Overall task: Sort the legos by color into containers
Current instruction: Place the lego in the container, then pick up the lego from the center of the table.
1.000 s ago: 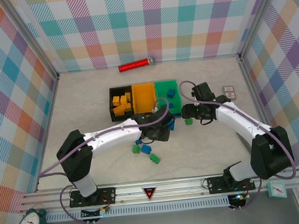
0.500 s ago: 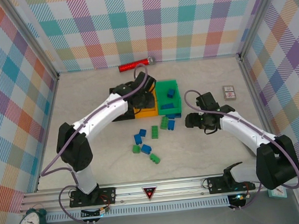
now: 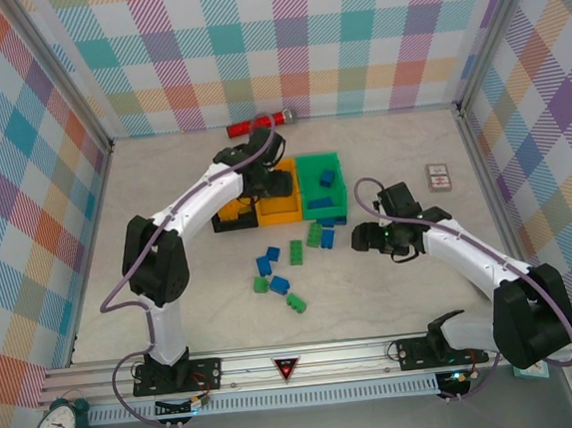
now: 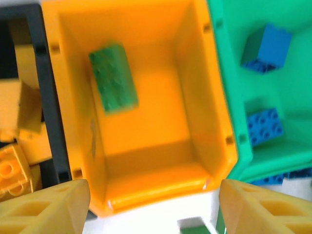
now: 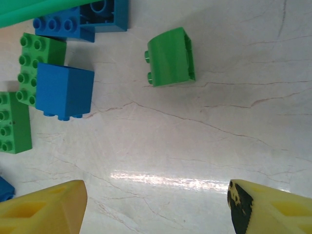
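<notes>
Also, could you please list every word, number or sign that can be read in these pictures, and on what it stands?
No text is readable as words or numbers.
The red triangle sign on the front rail: inner mark too small to read.
The alarm clock: dial numerals too small.
The white card box: print blurred.

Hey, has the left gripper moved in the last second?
Yes. The left gripper has swung away from the loose bricks, farther from the arm bases, to above the orange bin, nearer the red cylinder.
</notes>
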`<state>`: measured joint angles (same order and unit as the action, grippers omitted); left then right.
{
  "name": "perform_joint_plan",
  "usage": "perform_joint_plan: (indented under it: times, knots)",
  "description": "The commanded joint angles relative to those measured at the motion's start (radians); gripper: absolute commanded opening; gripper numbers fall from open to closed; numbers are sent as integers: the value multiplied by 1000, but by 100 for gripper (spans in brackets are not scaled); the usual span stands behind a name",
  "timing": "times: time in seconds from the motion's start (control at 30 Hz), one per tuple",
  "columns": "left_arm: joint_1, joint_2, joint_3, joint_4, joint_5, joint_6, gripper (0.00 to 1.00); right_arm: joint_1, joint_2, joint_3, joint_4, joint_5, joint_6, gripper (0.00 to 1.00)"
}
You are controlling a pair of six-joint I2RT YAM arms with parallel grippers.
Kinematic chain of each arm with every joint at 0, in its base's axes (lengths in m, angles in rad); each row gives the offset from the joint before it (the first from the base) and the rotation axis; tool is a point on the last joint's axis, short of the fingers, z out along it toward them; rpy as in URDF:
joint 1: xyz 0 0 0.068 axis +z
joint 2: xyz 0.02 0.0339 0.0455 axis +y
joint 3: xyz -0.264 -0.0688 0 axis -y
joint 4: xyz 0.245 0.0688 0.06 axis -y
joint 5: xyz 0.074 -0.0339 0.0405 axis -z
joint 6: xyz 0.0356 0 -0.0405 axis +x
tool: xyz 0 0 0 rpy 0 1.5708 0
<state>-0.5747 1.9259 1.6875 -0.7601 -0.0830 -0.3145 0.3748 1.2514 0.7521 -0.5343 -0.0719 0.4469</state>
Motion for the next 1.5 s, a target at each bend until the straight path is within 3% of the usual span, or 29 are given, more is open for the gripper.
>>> perform_joint_plan:
  times: [0.0,0.13,0.43,0.8,1.27,1.47]
  knots:
    - [-5,-134,-133,76,75,-29,70,17,35,14,31,-48,18,76]
    - [-12,-255,-317,146,109,-66,70,61,93,61,46,-37,26,76]
    - [-46,-457,-559,175,88,-78,70,162,242,169,54,13,35,76]
    - [-54,-658,-853,304,101,-225,68,189,347,240,44,36,32,75]
    - [-111,-645,-871,321,82,-239,67,194,529,385,23,55,16,75]
    - [-128,-655,-879,315,63,-243,67,194,569,398,31,53,18,63]
